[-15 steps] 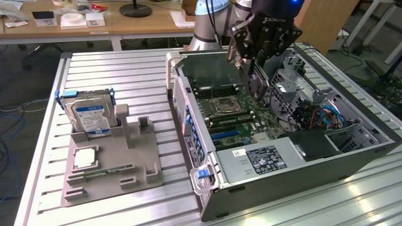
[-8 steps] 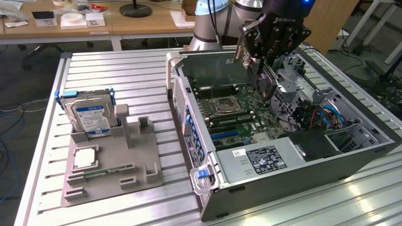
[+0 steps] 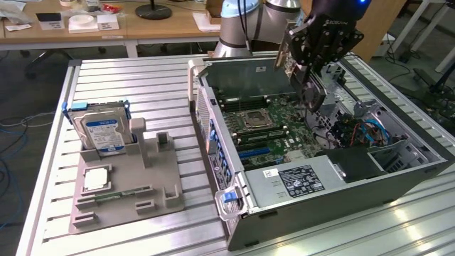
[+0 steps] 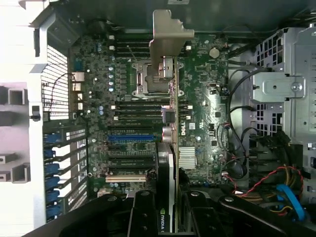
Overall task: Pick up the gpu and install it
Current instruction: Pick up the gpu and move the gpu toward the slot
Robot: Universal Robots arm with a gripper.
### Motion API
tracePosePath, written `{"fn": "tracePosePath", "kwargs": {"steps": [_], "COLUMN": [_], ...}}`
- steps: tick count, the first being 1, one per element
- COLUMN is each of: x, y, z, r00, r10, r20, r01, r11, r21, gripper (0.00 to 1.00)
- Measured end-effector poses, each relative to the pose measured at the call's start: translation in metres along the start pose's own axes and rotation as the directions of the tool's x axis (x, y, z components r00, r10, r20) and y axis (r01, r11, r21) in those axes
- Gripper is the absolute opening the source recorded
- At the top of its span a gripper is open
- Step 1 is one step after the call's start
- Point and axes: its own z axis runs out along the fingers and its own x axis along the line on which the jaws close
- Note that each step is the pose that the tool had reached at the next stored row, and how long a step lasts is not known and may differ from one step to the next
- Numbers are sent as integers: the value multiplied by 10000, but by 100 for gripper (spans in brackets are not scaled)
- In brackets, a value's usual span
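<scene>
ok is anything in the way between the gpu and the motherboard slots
Nothing visible does. The gripper holds the gpu edge-on above the motherboard, and the cables lie off to one side, by the drive cage.

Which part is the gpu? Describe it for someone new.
Find the open computer case on the exterior view's right. Above its motherboard, the end effector grips the gpu: a thin dark card, edge-on, with a pale metal bracket, unlike the boxy silver hard drive.
</scene>
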Motion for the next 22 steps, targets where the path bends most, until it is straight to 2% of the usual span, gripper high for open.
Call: {"fn": "tracePosePath", "kwargs": {"steps": [3, 9, 22], "x": [-56, -59, -60], "y": [2, 6, 144], "z": [1, 2, 15], "r00": [10000, 10000, 10000], "r10": [1, 1, -1], "r20": [0, 1, 0], "r01": [-1, -1, 1], "r11": [10000, 10000, 10000], "r21": [0, -1, -1], "gripper": [27, 27, 27]}}
